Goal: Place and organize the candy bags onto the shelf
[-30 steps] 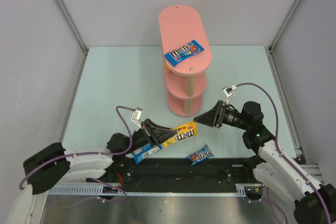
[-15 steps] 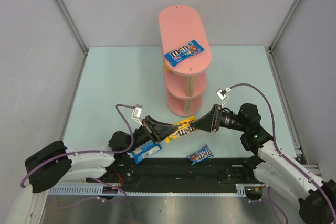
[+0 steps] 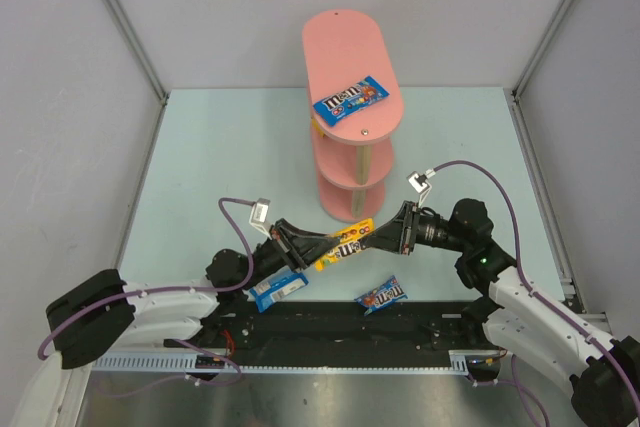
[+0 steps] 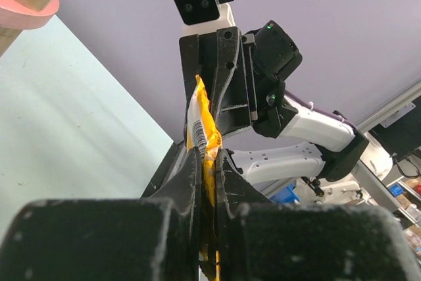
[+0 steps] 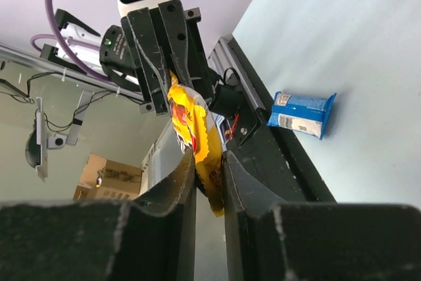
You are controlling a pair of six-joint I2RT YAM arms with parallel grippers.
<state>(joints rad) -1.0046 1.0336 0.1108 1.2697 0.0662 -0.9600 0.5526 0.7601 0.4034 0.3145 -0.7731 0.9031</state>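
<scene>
A yellow candy bag (image 3: 345,244) hangs above the table in front of the shelf, held at both ends. My left gripper (image 3: 312,248) is shut on its left end (image 4: 200,126). My right gripper (image 3: 373,238) is shut on its right end, the wrapper (image 5: 187,120) pinched between the fingers (image 5: 177,182). The pink shelf (image 3: 345,42) stands behind, with a blue candy bag (image 3: 350,97) on its top board and a yellow edge (image 3: 318,129) showing on the middle tier. Two more blue bags lie on the table: one (image 3: 277,289) under my left arm, one (image 3: 383,294) near the front edge.
The black mounting rail (image 3: 420,322) runs along the near edge, just in front of the loose blue bags. Grey walls with metal posts (image 3: 125,27) enclose the pale green table (image 3: 230,157) on three sides.
My right gripper has moved left to the free end of the yellow bag and closed on it. The left gripper has kept its hold and shifted slightly toward the shelf.
</scene>
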